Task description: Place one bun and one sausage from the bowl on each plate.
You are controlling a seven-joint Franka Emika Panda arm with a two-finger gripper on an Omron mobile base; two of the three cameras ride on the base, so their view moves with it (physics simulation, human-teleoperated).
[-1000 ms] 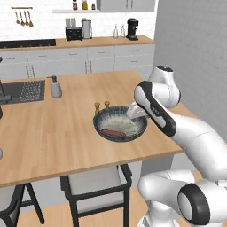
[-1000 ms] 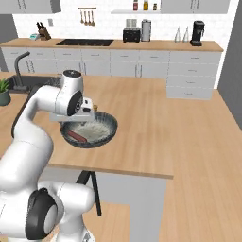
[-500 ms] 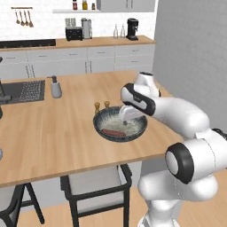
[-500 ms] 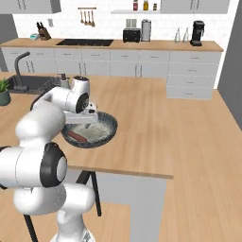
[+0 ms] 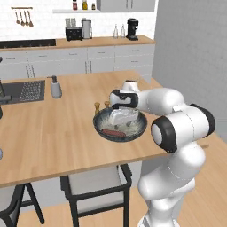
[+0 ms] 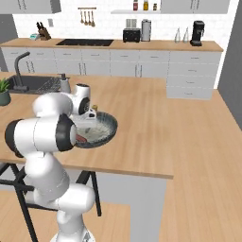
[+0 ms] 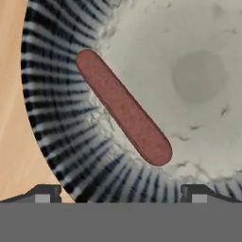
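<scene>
Reddish sausage (image 7: pixel 123 107): lying on the sloped inner wall of the bowl (image 7: pixel 61 137).
Gripper (image 7: pixel 119 194): spread wide, empty, hovering over it.
Tip: probably square the fingers across its middle before dropping.

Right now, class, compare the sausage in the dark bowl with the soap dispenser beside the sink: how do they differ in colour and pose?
The sausage is reddish-brown; the soap dispenser is pale grey. The sausage lies flat inside the bowl; the dispenser stands upright on the counter. Both are longer than wide.
</scene>
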